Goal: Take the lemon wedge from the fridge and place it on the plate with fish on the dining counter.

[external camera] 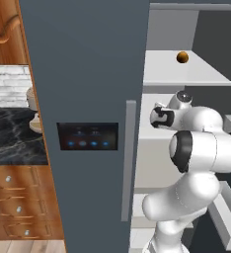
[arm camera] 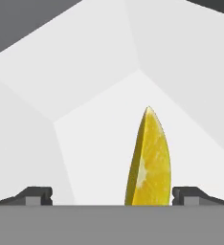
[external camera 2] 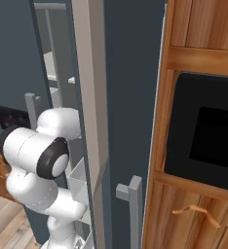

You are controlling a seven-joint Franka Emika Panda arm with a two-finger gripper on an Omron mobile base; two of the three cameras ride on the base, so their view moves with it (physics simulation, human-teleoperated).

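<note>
Inside, the tall dark slate-blue fridge (external camera: 88,74) is seen with its right door swung open, and a small round brown-orange ball (external camera: 182,57) is set on an upper white shelf (external camera: 186,74). The gripper (arm camera: 112,196) is spread wide, nothing held, and the bright yellow lemon wedge (arm camera: 149,160) is framed between its fingertips (arm camera: 37,195), nearer the right one, against white walls.

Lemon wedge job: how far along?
Done: the fridge stands open, with the arm reaching in past its white shelves. In hand: in the hand view the gripper is open around the lemon wedge, which stands between the fingertips, nearer one of them; no squeeze yet. Left: close, lift out, carry it to the plate with fish on the dining counter.
</note>
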